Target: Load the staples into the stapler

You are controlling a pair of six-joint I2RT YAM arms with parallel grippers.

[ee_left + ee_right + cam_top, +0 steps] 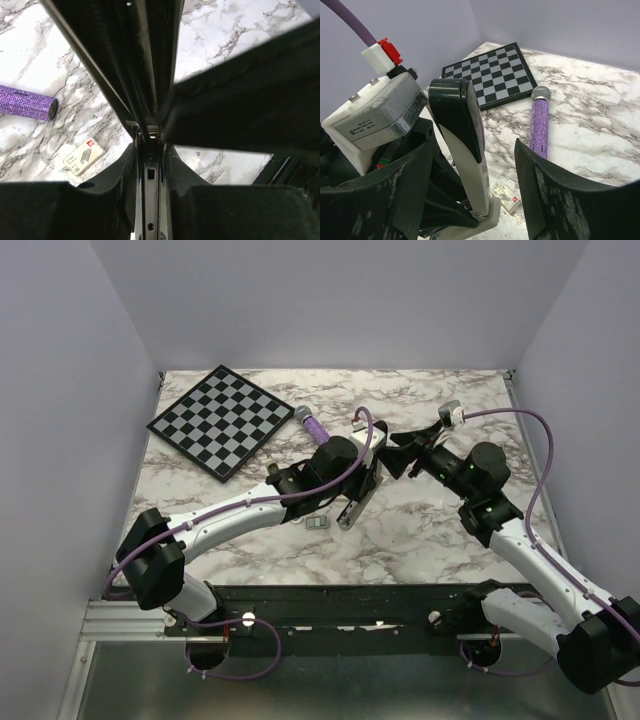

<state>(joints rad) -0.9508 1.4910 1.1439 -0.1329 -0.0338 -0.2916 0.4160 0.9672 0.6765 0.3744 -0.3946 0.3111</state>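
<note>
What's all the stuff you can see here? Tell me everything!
chessboard: 1, black and grey, far left of table
microphone: 1, glittery purple, beside chessboard
stapler: 1, black and white, opened, held up
box: 1, cream, on table near microphone
staples: 1 block, silver-grey, on table near stapler
table: 1, white-grey marble
left end effector: 1, black, shut on stapler
right end effector: 1, black, open around stapler's top

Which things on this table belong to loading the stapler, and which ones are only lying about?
For the job:
- stapler, standing open
- staples, a small grey block on the table near the stapler's base
- small cream box of staples

Lying about:
- chessboard
- purple microphone
</note>
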